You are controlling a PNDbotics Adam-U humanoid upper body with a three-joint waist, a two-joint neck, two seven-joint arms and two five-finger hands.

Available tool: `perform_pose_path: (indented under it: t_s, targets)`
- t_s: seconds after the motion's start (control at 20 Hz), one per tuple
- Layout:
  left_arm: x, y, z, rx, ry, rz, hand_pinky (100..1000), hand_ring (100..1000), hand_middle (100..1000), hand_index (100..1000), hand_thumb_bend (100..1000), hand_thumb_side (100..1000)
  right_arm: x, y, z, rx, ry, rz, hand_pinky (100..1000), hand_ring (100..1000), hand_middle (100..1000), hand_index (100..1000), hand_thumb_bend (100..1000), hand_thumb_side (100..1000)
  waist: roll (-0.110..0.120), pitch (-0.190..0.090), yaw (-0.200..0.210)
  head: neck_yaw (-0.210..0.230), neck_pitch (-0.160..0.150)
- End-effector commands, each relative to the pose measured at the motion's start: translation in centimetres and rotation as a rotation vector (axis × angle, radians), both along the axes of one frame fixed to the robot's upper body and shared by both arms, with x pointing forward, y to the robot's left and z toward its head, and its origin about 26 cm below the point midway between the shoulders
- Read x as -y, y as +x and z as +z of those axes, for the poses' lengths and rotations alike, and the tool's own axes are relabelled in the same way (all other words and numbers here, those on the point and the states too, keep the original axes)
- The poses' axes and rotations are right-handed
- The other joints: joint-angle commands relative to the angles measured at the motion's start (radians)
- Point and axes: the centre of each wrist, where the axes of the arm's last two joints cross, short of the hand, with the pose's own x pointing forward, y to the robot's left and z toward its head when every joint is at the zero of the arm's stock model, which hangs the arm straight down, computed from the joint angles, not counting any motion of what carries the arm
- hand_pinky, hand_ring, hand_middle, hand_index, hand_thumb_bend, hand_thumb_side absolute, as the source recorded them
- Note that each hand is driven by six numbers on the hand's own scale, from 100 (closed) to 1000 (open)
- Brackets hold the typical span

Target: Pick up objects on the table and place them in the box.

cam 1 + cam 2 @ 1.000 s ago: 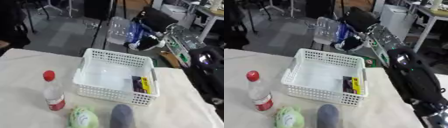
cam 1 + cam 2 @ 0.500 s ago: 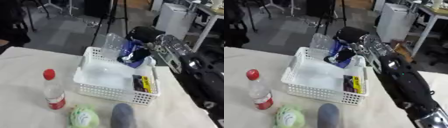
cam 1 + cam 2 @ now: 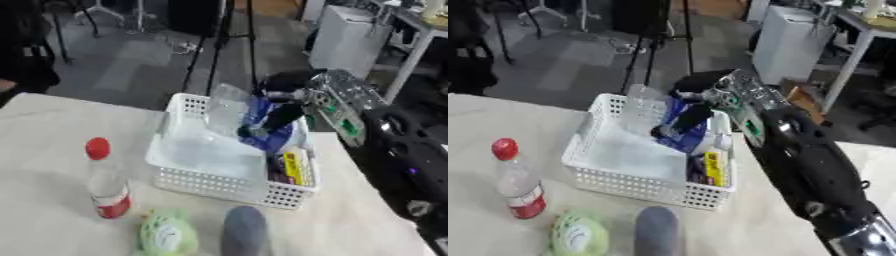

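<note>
White plastic lattice forms the basket (image 3: 203, 181) that is serving as the box, sitting toward the far side of the cloth-covered surface (image 3: 52, 165). Your right robot hand (image 3: 282, 111) is reaching down over its far rim, fingers curled round a large clear plastic bottle with a blue label (image 3: 254, 120), which is hanging just inside the basket. A yellow and dark packet (image 3: 293, 167) is already lying along the basket's right wall. Your left robot hand is not showing in either view.

Nearer you, three things are waiting on the cloth: a clear bottle with a red cap and red label (image 3: 105, 180), standing upright; a pale green round object (image 3: 166, 236); and a grey rounded object (image 3: 245, 231) just beside it.

Expect the blue-labelled bottle to be light, thin and easily crushed. The red-capped bottle is probably smooth and tippy, so take it around the middle of its body. The green and grey things look soft, so closing the fingers across their widest part should serve.
</note>
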Motion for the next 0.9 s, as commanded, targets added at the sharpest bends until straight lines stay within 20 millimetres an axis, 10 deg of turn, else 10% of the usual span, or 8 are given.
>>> perform_pose_path:
  t_s: [0.05,0.9]
  targets:
    - [-0.1,-0.2,0.6,0.026,0.012,0.005,733,894,883,789,100,1000,-0.1,-1.2,2.0,0.011,0.002,0.015,1000,986,826,1000,432,1000,0.011,-0.016,-0.002,0.001,0.003]
    - [0.0,-0.2,0.7,0.029,0.017,0.004,736,899,886,792,100,1000,-0.9,-2.7,3.6,0.145,0.030,0.021,1000,992,896,1000,461,1000,0.004,0.002,-0.001,0.002,-0.003]
